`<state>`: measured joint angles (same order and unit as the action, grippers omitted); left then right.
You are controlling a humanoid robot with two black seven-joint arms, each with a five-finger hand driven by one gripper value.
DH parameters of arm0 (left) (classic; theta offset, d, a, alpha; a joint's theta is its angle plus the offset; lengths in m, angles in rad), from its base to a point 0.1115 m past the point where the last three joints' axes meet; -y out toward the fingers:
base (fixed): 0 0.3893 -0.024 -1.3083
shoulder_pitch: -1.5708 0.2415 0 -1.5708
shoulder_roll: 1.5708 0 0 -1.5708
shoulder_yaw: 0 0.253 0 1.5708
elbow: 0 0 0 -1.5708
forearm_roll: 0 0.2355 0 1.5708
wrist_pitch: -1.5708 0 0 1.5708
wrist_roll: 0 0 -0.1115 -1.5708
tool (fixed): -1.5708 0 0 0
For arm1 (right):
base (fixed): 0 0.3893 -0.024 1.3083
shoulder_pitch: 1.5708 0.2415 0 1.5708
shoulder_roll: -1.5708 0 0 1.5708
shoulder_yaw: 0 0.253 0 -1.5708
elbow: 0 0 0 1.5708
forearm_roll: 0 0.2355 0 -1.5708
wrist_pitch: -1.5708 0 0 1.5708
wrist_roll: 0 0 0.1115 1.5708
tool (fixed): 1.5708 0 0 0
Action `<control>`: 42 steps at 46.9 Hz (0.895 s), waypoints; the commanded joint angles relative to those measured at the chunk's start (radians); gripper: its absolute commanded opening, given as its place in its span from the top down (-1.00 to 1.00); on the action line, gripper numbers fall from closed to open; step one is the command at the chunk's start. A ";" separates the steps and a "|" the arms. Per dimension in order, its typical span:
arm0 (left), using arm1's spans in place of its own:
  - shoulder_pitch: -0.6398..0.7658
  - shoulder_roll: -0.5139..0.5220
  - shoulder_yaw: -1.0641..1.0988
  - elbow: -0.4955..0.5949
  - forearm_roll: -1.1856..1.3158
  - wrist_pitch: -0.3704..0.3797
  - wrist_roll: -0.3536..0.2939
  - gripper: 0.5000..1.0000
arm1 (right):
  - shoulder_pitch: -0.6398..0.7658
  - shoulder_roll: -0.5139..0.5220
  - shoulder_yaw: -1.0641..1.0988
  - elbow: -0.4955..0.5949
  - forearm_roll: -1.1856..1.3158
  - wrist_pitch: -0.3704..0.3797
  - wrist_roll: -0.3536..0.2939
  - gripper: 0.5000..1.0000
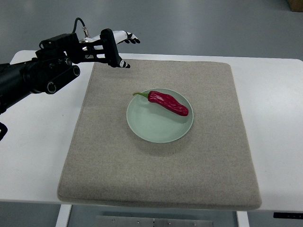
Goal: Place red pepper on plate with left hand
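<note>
A red pepper (168, 103) with a green stem lies across the upper right part of a pale green plate (151, 126) near the middle of the mat. My left hand (118, 46) hovers above the mat's far left corner, well clear of the plate. Its fingers are spread and hold nothing. The black left arm runs in from the left edge.
A beige felt mat (161, 179) covers most of the white table (33, 142). Grey floor lies beyond the table's far edge. A brown box corner (296, 4) shows at the top right.
</note>
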<state>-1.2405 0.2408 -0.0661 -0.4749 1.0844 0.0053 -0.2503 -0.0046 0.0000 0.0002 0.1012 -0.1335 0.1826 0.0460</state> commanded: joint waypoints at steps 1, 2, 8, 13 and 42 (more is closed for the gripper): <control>-0.002 0.000 0.000 0.027 -0.086 -0.001 0.002 -0.86 | 0.000 0.000 0.000 0.000 0.000 0.000 0.000 -0.71; -0.004 -0.001 0.000 0.028 -0.110 -0.001 0.002 -0.86 | 0.000 0.000 0.000 0.000 0.000 0.000 0.000 -0.71; -0.014 -0.001 -0.024 0.032 -0.294 0.018 0.003 -0.86 | 0.000 0.000 0.000 0.000 0.000 0.000 0.000 -0.71; -0.011 0.000 -0.049 0.033 -0.449 0.059 0.003 -0.86 | 0.000 0.000 0.000 0.000 0.000 0.000 0.000 -0.72; 0.055 -0.014 -0.268 0.038 -1.061 0.082 0.002 -0.86 | 0.000 0.000 0.000 0.000 0.000 0.000 0.000 -0.72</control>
<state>-1.1999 0.2269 -0.2928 -0.4376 0.0279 0.1162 -0.2471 -0.0046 0.0000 0.0007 0.1012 -0.1334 0.1825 0.0458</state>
